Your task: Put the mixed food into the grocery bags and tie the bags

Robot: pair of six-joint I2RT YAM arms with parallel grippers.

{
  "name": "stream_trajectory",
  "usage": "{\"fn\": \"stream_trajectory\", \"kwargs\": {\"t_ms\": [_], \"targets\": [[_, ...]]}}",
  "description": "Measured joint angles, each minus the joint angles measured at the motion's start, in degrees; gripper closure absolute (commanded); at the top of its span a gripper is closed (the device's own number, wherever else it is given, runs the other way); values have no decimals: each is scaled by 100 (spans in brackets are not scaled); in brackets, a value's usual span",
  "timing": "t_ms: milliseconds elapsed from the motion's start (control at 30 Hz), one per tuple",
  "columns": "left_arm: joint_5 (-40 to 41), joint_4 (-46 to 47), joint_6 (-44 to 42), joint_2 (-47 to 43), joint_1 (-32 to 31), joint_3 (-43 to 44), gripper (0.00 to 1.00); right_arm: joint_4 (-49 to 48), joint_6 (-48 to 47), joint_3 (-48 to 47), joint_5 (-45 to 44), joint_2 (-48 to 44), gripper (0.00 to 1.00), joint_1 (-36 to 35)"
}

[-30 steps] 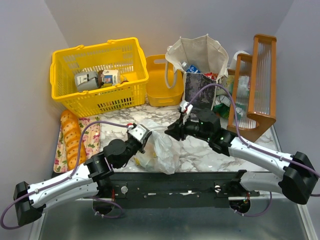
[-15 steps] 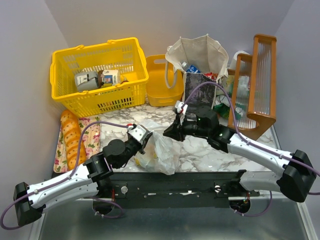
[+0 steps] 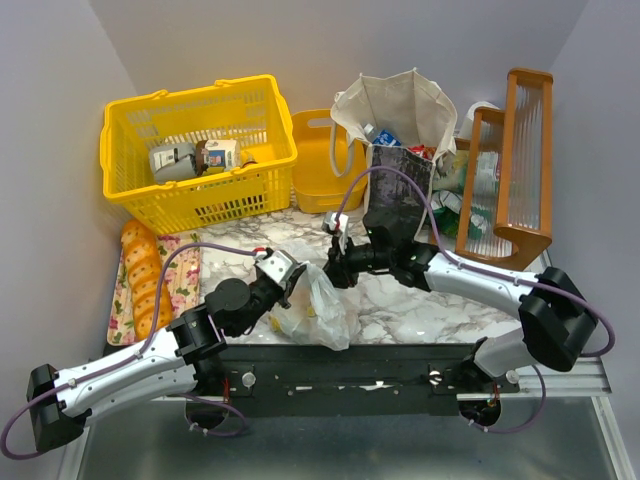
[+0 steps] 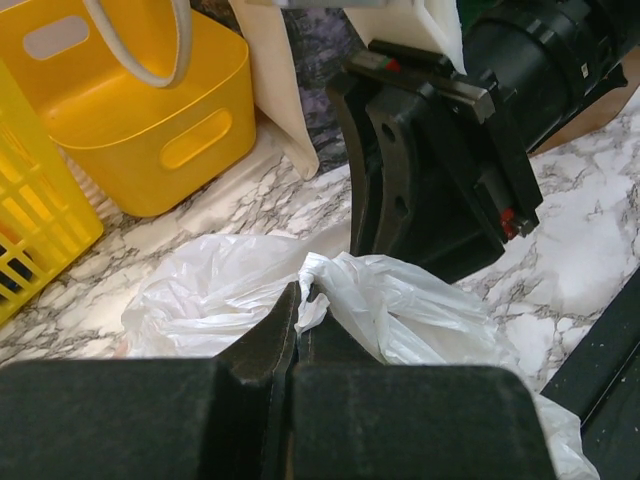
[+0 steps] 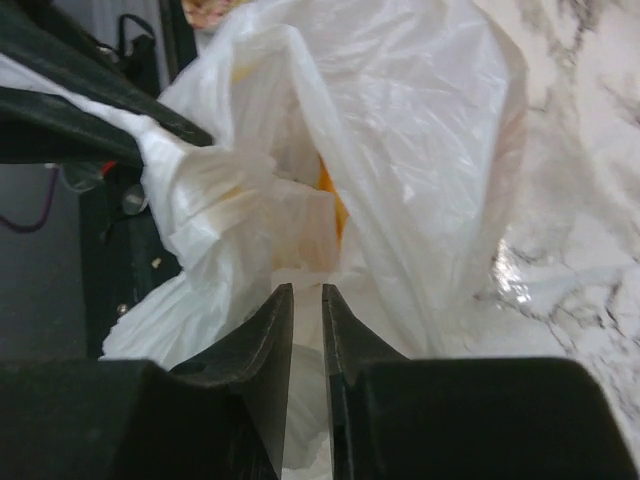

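Overhead, white plastic bag [image 3: 318, 305] on the table [image 3: 400, 310] between left claw [image 3: 287, 278] and right claw [image 3: 335, 270], both at its top, left wrist, left claw pinched shut on bag film, right wrist, right claw barely parted, film at its tips, grip unclear

Bright, even light; the plastic bag [image 5: 420, 150] glares white.

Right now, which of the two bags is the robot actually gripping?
The thin translucent white plastic bag near the arms: the left gripper pinches its bunched top. The beige canvas tote stands upright at the back.
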State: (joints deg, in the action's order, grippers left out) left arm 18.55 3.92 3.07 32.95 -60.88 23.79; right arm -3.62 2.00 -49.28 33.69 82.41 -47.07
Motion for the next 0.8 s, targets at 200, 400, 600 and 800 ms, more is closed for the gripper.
{"fn": "stream_trajectory", "kwargs": {"t_ms": [200, 400, 600, 800], "targets": [[0, 339, 2, 107, 0, -11, 100, -850, 229, 354, 752, -74, 60, 0], [4, 664, 57, 332, 0, -103, 100, -1742, 568, 778, 1010, -142, 41, -2], [7, 852, 254, 378, 0, -208, 100, -2417, 789, 1178, 868, -291, 36, -114], [7, 1134, 546, 315, 0, -426, 100, -2940, 896, 1316, 487, -323, 32, -289]]}}
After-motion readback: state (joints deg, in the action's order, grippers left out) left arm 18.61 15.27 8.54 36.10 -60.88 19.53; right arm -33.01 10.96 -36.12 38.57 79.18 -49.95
